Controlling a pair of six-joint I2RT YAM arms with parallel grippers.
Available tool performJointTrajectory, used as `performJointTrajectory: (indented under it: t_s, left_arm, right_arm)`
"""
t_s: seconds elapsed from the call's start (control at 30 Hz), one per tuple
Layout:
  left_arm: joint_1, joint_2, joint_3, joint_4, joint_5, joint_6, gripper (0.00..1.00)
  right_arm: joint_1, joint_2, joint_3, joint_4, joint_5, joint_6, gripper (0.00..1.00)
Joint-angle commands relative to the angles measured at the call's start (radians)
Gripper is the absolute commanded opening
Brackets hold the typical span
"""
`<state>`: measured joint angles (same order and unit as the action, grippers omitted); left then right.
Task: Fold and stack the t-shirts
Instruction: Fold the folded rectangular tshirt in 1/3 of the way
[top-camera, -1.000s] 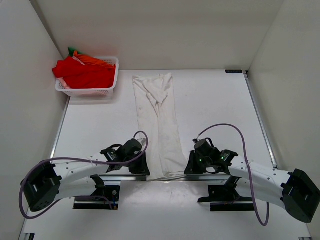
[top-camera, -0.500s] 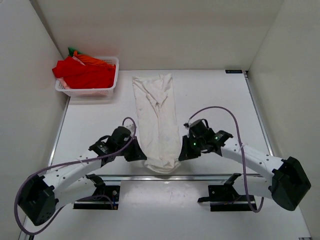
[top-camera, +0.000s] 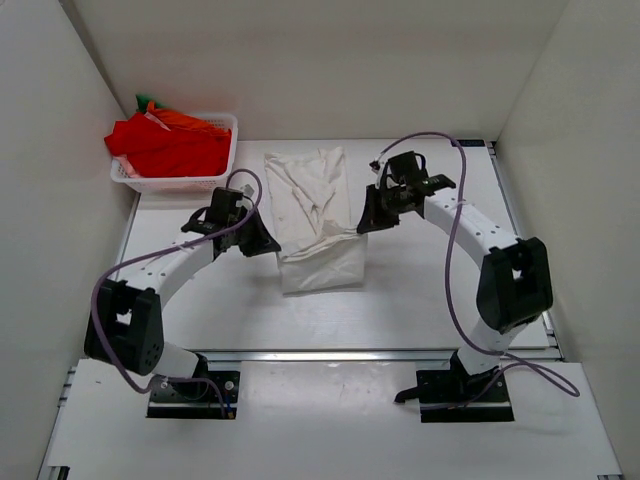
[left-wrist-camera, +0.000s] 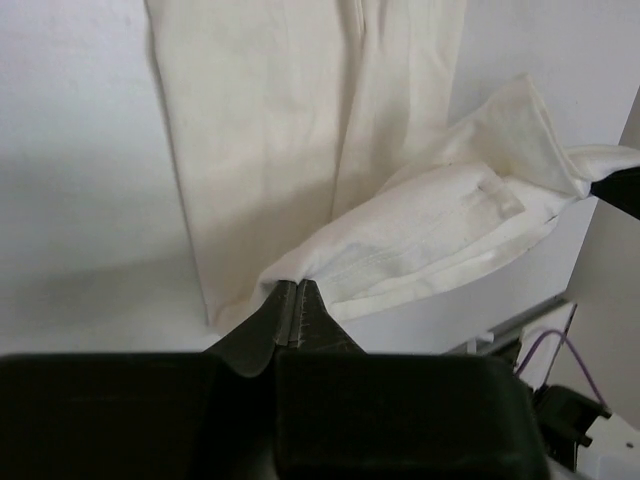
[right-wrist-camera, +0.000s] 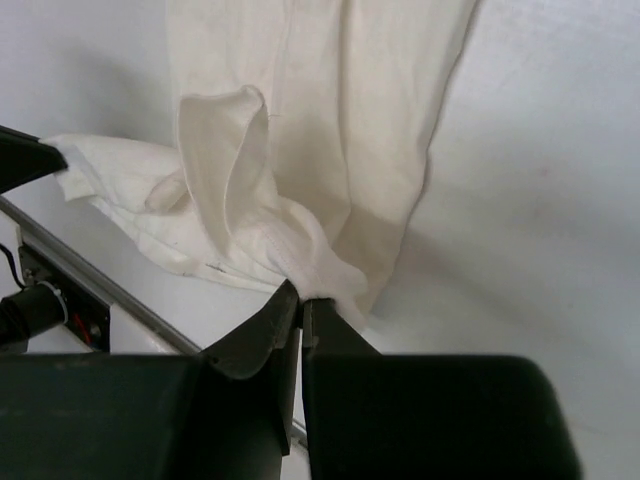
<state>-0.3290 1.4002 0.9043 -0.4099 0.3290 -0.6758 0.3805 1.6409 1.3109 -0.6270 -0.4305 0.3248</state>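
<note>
Top view: the white shirt (top-camera: 315, 215) lies as a narrow strip on the surface (top-camera: 430, 290), just to the right of the basket (top-camera: 224, 126), which holds the red shirts (top-camera: 170, 148) with a bit of orange and green showing behind them. The shirt's near end is doubled back over its middle. The left fingers (top-camera: 265, 243) are at the shirt edge facing the basket, and the right fingers (top-camera: 362, 222) are at the edge away from it. The end level with the basket looks crumpled.

Left wrist view: the left fingers (left-wrist-camera: 272, 325) are closed tight on a corner of the raised layer, which sags across above the flat cloth.

Right wrist view: the right fingers (right-wrist-camera: 268, 322) are likewise pinched shut on the opposite corner, with a loose loop of cloth bunched beside them.

The main risk, as I judge it, is an uneven fold. If one arm moves ahead of the other, the raised edge will land askew. The slack between the two grips could bunch into a ridge. Each pinch holds only a thin corner, so a tug could pull it free. Laying the fold over the crumpled end would leave a lumpy base for stacking.
</note>
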Motion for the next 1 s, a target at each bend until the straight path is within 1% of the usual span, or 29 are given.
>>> performJointTrajectory:
  t_s: [0.0, 0.07, 0.13, 0.17, 0.27, 0.3, 0.43, 0.47, 0.5, 0.53, 0.57, 0.6, 0.63, 0.67, 0.7, 0.73, 0.77, 0.8, 0.83, 0.87, 0.9, 0.93, 0.97]
  left_arm:
    - [0.053, 0.058, 0.079, 0.048, 0.007, 0.047, 0.0]
    - [0.08, 0.101, 0.11, 0.056, 0.012, 0.05, 0.0]
    - [0.096, 0.16, 0.152, 0.074, 0.001, 0.054, 0.0]
    - [0.096, 0.178, 0.175, 0.077, -0.004, 0.055, 0.0]
    - [0.099, 0.252, 0.225, 0.111, -0.005, 0.052, 0.0]
    - [0.108, 0.29, 0.238, 0.118, -0.005, 0.05, 0.0]
    - [0.125, 0.414, 0.337, 0.154, -0.01, 0.024, 0.0]
    - [0.139, 0.439, 0.358, 0.184, -0.005, -0.003, 0.07]
    - [0.146, 0.445, 0.364, 0.194, -0.007, -0.022, 0.25]
    - [0.159, 0.45, 0.366, 0.242, -0.008, -0.053, 0.27]
    - [0.174, 0.442, 0.343, 0.314, -0.013, -0.095, 0.27]
    - [0.183, 0.43, 0.303, 0.35, -0.027, -0.117, 0.27]
    - [0.191, 0.399, 0.279, 0.429, -0.054, -0.166, 0.3]
    - [0.196, 0.357, 0.222, 0.489, -0.067, -0.204, 0.38]
    - [0.203, 0.335, 0.159, 0.52, -0.099, -0.235, 0.39]
    - [0.202, 0.283, 0.134, 0.542, -0.135, -0.241, 0.4]
    - [0.194, 0.242, 0.099, 0.533, -0.157, -0.242, 0.42]
    - [0.193, 0.221, 0.075, 0.516, -0.166, -0.217, 0.42]
    - [0.174, 0.189, 0.067, 0.478, -0.177, -0.203, 0.42]
    - [0.153, 0.16, 0.048, 0.441, -0.176, -0.179, 0.43]
    - [0.124, 0.131, 0.015, 0.415, -0.171, -0.148, 0.42]
    - [0.11, 0.116, -0.001, 0.41, -0.174, -0.137, 0.43]
    - [0.069, 0.082, -0.042, 0.375, -0.188, -0.125, 0.43]
  right_arm:
    - [-0.023, 0.109, 0.146, -0.016, -0.024, -0.087, 0.0]
    - [-0.031, 0.16, 0.218, -0.02, -0.034, -0.099, 0.0]
    - [-0.044, 0.244, 0.307, -0.028, -0.037, -0.113, 0.0]
    - [-0.043, 0.284, 0.326, -0.037, -0.042, -0.122, 0.0]
    - [-0.043, 0.394, 0.468, -0.072, -0.047, -0.153, 0.0]
    - [-0.042, 0.422, 0.493, -0.077, -0.047, -0.161, 0.0]
    - [-0.037, 0.56, 0.696, -0.106, -0.056, -0.204, 0.0]
    - [-0.038, 0.598, 0.762, -0.105, -0.047, -0.205, 0.04]
    - [-0.029, 0.618, 0.787, -0.103, -0.001, -0.213, 0.2]
    - [-0.031, 0.631, 0.826, -0.085, 0.062, -0.199, 0.27]
    - [-0.029, 0.623, 0.835, -0.071, 0.085, -0.202, 0.38]
    - [-0.019, 0.603, 0.828, -0.036, 0.145, -0.195, 0.48]
    - [-0.028, 0.596, 0.803, 0.002, 0.203, -0.188, 0.54]
    - [-0.023, 0.559, 0.751, 0.027, 0.225, -0.184, 0.56]
    - [-0.022, 0.512, 0.722, 0.065, 0.263, -0.162, 0.59]
    - [-0.026, 0.488, 0.649, 0.105, 0.291, -0.138, 0.6]
    - [-0.031, 0.434, 0.555, 0.125, 0.294, -0.104, 0.59]
    - [-0.029, 0.365, 0.503, 0.157, 0.295, -0.078, 0.59]
    - [-0.046, 0.334, 0.404, 0.185, 0.288, -0.037, 0.57]
    - [-0.052, 0.271, 0.292, 0.2, 0.274, 0.011, 0.56]
    - [-0.055, 0.204, 0.181, 0.222, 0.263, 0.037, 0.53]
    - [-0.061, 0.17, 0.116, 0.261, 0.248, 0.071, 0.51]
    - [-0.052, 0.102, -0.003, 0.313, 0.246, 0.106, 0.51]
